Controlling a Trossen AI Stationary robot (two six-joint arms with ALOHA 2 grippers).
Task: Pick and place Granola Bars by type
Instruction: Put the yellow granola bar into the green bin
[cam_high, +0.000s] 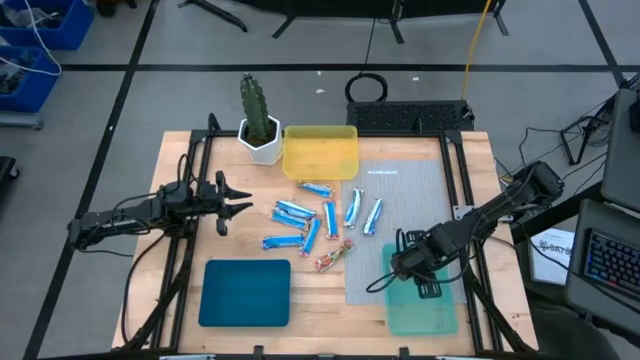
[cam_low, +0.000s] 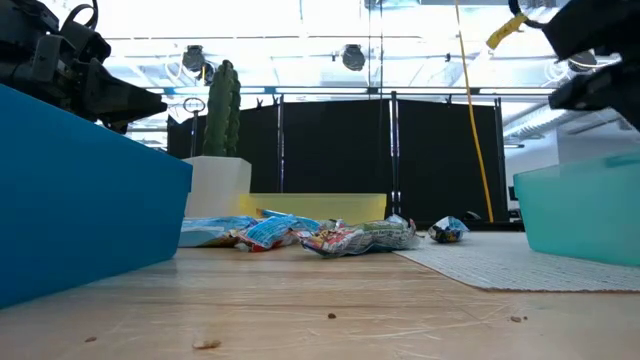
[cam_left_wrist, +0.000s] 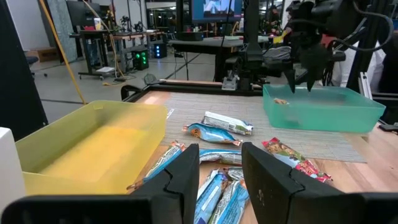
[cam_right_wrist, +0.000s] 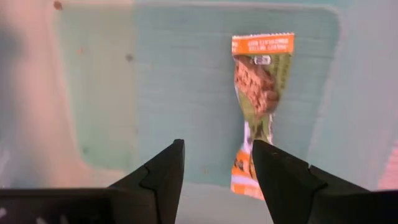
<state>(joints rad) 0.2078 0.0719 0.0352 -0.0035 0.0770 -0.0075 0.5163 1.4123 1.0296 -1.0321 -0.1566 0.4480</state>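
1 bar (cam_right_wrist: 258, 106) inside light teal tray (cam_high: 430, 312) — right gripper (cam_high: 418, 272) parted above.

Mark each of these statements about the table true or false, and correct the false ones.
1. A green-and-orange granola bar lies inside the light teal tray. True.
2. The right claw is clamped on that bar. False: its fingers are apart and the bar lies free on the tray floor beneath them.
3. The yellow tray holds several blue bars. False: it is empty; the blue-and-white bars lie on the table in front of it.
4. The left claw hangs empty over the table's left side, beside the pile. True.
5. A reddish bar lies at the pile's edge, nearest the dark teal tray. True.
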